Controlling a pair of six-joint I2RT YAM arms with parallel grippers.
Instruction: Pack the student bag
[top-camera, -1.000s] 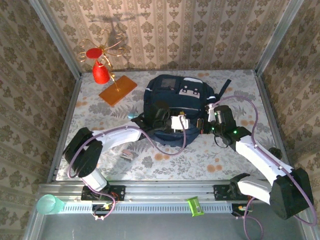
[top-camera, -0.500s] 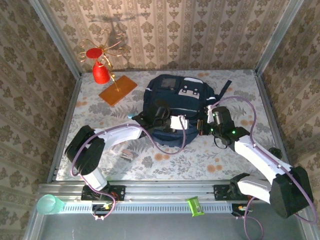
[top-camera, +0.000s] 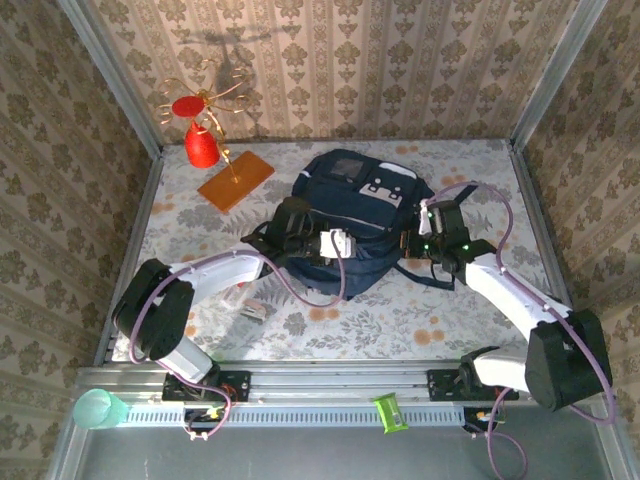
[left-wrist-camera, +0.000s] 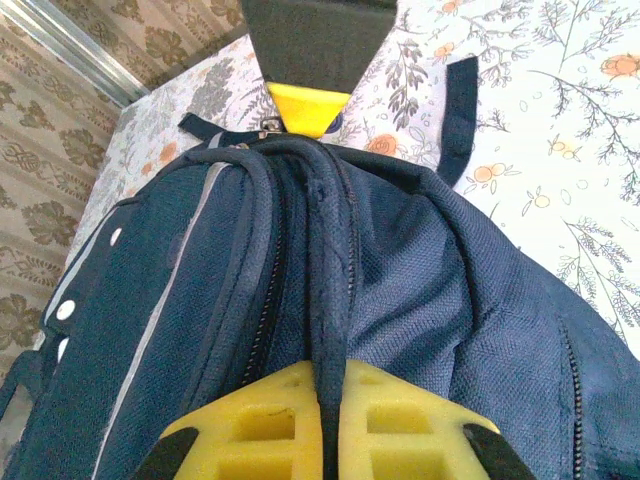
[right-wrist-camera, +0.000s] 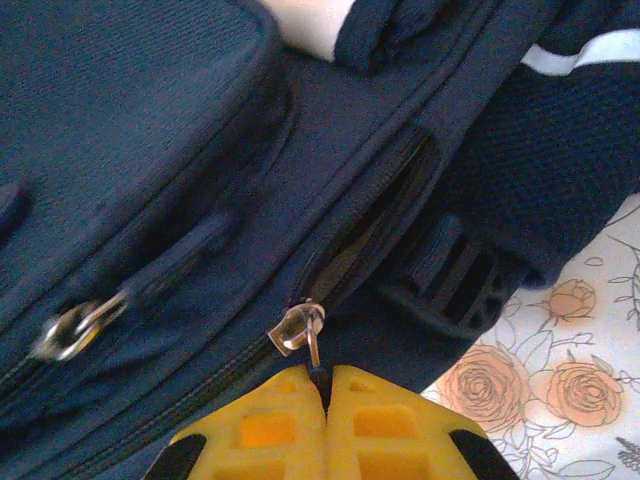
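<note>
The student bag (top-camera: 352, 205), a large navy backpack with a white patch, lies in the middle of the table. My left gripper (top-camera: 352, 243) reaches in from the left. In the left wrist view, the left gripper (left-wrist-camera: 328, 405) is shut on a thick navy ridge of the student bag (left-wrist-camera: 450, 300) running along its top. My right gripper (top-camera: 408, 240) is at the bag's right side. In the right wrist view, the right gripper (right-wrist-camera: 325, 385) is shut on the pull of a metal zip slider (right-wrist-camera: 298, 328). The zip behind the slider gapes a little. A yellow right fingertip (left-wrist-camera: 305, 105) shows across the bag.
At the back left stand a red cone with a wire figure (top-camera: 203, 145) and an orange board (top-camera: 235, 180). A small flat item (top-camera: 255, 310) lies on the flowered cloth near the left arm. A teal cup (top-camera: 95, 408) and a green item (top-camera: 388, 412) sit on the front rail.
My left gripper has closed on the bag's ridge and drawn back to the left. The right gripper, still shut on the pull, has moved a little farther back.
</note>
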